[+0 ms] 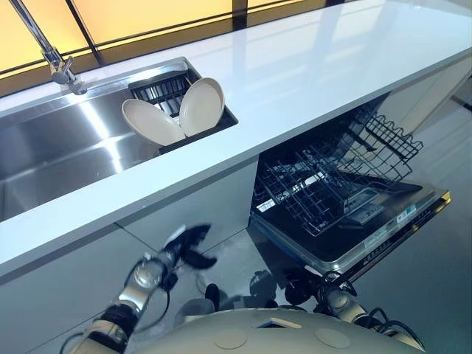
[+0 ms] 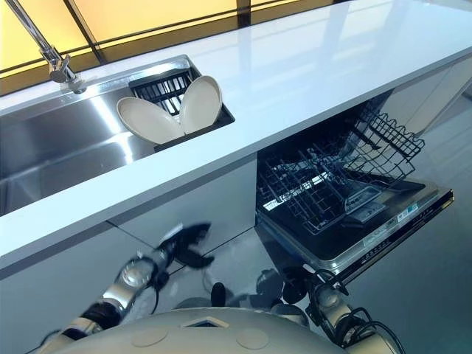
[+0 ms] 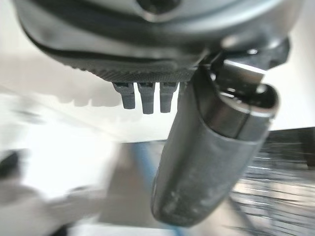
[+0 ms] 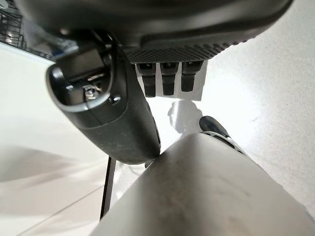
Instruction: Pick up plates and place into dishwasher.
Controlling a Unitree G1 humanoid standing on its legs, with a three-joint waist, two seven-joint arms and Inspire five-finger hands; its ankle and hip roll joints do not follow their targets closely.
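Two cream plates lean against each other in a black rack at the sink's right end, the left plate [image 1: 147,122] and the right plate [image 1: 203,105]. The dishwasher stands open under the counter, its wire rack [image 1: 332,177] pulled out over the lowered door [image 1: 391,228]. My left hand [image 1: 188,245] hangs low in front of the white cabinet, below the plates, open and holding nothing; its thumb [image 3: 211,162] sticks out. My right hand [image 1: 295,284] is low by the dishwasher door's near corner, open and empty, thumb [image 4: 108,113] extended.
A steel sink [image 1: 59,147] with a faucet [image 1: 55,63] lies at the left. The white counter [image 1: 310,81] runs across to the right. An upper wire basket [image 1: 387,136] juts out above the dishwasher rack.
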